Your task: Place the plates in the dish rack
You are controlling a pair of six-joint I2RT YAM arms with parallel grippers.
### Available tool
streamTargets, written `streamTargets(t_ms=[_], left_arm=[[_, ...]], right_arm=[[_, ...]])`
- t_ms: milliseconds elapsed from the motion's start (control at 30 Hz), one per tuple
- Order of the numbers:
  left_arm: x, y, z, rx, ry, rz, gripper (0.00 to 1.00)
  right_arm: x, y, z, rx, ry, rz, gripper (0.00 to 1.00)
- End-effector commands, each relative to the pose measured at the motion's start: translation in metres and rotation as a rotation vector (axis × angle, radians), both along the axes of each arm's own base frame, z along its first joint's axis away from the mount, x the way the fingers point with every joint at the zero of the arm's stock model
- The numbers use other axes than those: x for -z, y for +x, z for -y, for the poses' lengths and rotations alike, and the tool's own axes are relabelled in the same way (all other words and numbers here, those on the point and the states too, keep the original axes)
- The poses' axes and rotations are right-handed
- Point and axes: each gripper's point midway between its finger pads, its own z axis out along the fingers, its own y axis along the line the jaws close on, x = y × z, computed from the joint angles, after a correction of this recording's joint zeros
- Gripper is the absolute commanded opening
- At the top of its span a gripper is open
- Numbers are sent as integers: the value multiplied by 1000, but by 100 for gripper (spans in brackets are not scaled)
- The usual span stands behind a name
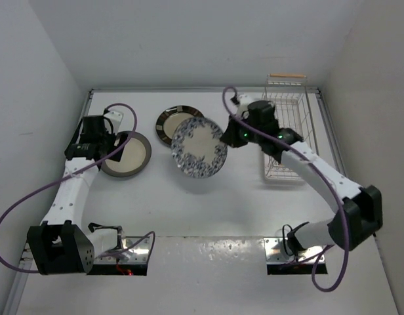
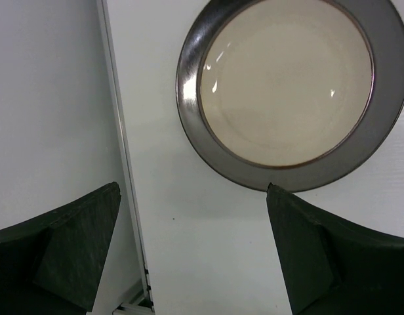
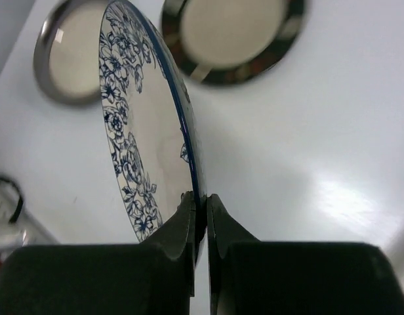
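My right gripper (image 1: 229, 138) is shut on the rim of the white plate with the blue floral pattern (image 1: 199, 147) and holds it tilted above the table; in the right wrist view the plate (image 3: 146, 125) stands on edge between my fingers (image 3: 201, 203). The dark-rimmed plate with the cream centre (image 1: 126, 153) lies flat at the left, seen close in the left wrist view (image 2: 290, 88). My left gripper (image 1: 97, 134) is open and empty well above the table. The brown-rimmed plate with pale patches (image 1: 172, 121) lies flat behind the lifted plate. The white wire dish rack (image 1: 287, 125) stands at the right.
The rack's wooden handle bar (image 1: 286, 77) shows at its far end. A metal rail (image 2: 123, 164) edges the table at the left, by the grey wall. The brown-rimmed plate (image 3: 231, 36) and cream plate (image 3: 67, 59) show below the held plate.
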Motion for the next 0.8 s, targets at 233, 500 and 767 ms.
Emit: streamTargets(t_ms=[233, 500, 767], left_arm=[[-23, 31, 5, 35, -7, 71, 97], [-23, 34, 7, 44, -15, 70, 97], [-19, 33, 8, 50, -21, 62, 97]], right_arm=[[-210, 61, 209, 634, -212, 562, 0], [-244, 44, 325, 909, -565, 642, 0], [-155, 34, 358, 889, -714, 505, 0]])
